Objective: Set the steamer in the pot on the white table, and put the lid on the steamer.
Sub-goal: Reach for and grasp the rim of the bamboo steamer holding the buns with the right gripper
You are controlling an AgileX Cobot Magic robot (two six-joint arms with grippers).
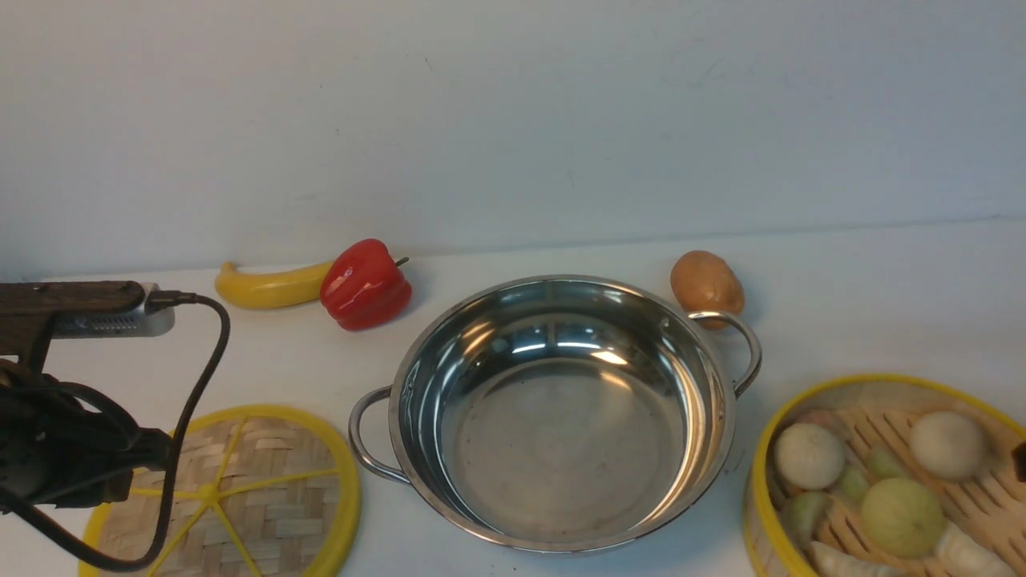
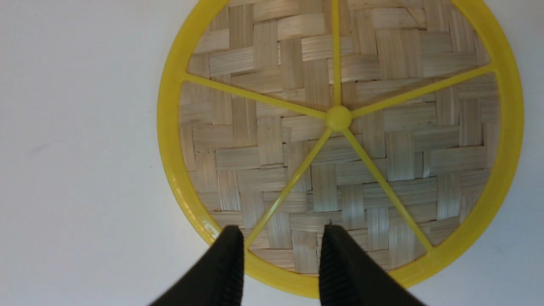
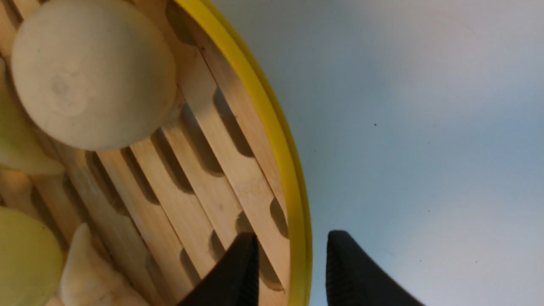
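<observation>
Two grippers, both partly open: left (image 2: 281,233) over one woven bamboo lid (image 1: 272,521), right (image 3: 293,238) astride the rim of one bamboo steamer (image 1: 874,383). Landmark, one steel pot (image 1: 561,449) — lid to its left, steamer to its right; behind it, one banana (image 1: 272,287), one red bell pepper (image 1: 365,284).

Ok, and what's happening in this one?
Nothing is held yet. The right claw is open, its fingers on either side of the rim of the steamer, which holds toy buns and dumplings. The left claw is open too, over the edge of the woven lid. Between the two, the steel pot stands empty on the white table, so neither the steamer nor the lid is in place.
</observation>
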